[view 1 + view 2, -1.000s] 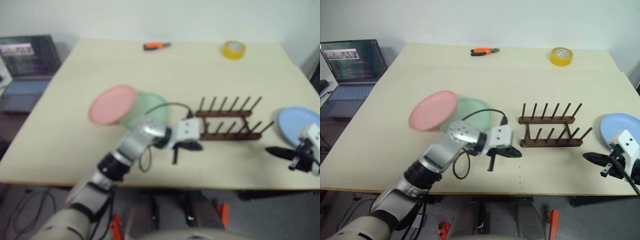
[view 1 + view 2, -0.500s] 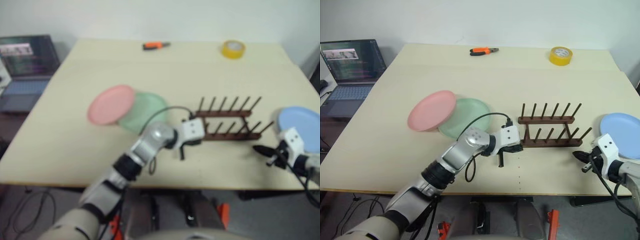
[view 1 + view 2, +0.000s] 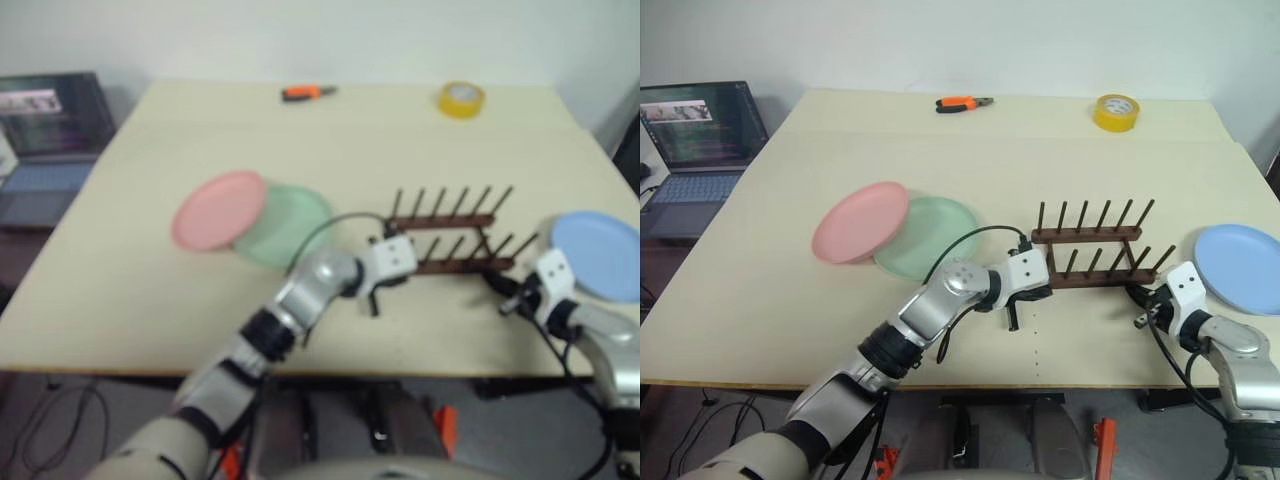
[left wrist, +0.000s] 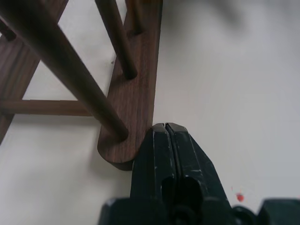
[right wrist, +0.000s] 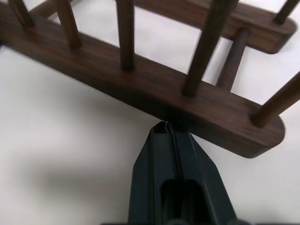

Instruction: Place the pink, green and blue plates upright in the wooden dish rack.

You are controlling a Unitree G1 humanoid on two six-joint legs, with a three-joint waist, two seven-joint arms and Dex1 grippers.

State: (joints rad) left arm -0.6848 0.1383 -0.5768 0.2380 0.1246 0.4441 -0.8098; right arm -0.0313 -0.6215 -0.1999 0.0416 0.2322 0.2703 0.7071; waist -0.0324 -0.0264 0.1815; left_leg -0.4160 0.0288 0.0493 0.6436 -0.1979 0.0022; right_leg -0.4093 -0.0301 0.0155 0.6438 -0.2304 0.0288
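Note:
The wooden dish rack (image 3: pixel 1092 258) stands empty in the middle right of the table. My left gripper (image 4: pixel 165 127) is shut, its tip against the left end of the rack's near rail. My right gripper (image 5: pixel 164 125) is also shut and holds nothing, its tip touching the outer side of the same rail close to its right end. The pink plate (image 3: pixel 860 220) lies flat to the left and overlaps the green plate (image 3: pixel 930 238). The blue plate (image 3: pixel 1240 268) lies flat to the right of the rack, beyond my right gripper (image 3: pixel 1137 294).
A yellow tape roll (image 3: pixel 1112 110) and orange-handled pliers (image 3: pixel 962 102) lie at the far edge of the table (image 3: pixel 770 300). An open laptop (image 3: pixel 695 130) sits on a lower surface beyond the table's left edge.
Both grippers have closed in on the rack: the left slid right to the near rail's left end, the right came in from beside the blue plate to the rail's right end. Plates and rack stayed put.

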